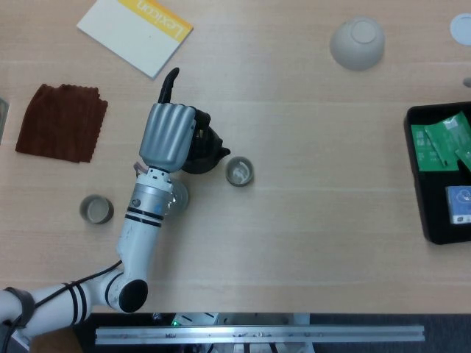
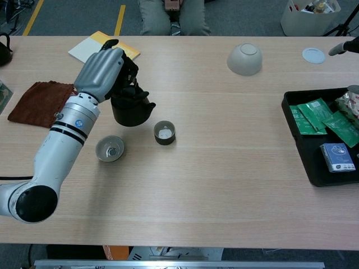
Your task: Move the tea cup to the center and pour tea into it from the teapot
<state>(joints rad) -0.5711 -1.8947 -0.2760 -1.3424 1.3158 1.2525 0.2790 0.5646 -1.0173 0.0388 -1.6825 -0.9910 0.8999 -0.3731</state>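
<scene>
Left hand [image 2: 102, 72] grips black teapot [image 2: 132, 110], upright, just left of tea cup [image 2: 164, 132] at table centre. Right hand's fingers in view at the right edge.

White lettering on the yellow band of the notebook [image 1: 135, 34], too blurred to read.

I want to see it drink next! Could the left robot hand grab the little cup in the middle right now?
Probably not yet. The left robot hand is gripping the black teapot, so it is busy. The cup itself sits uncovered just beside the teapot's spout.
</scene>
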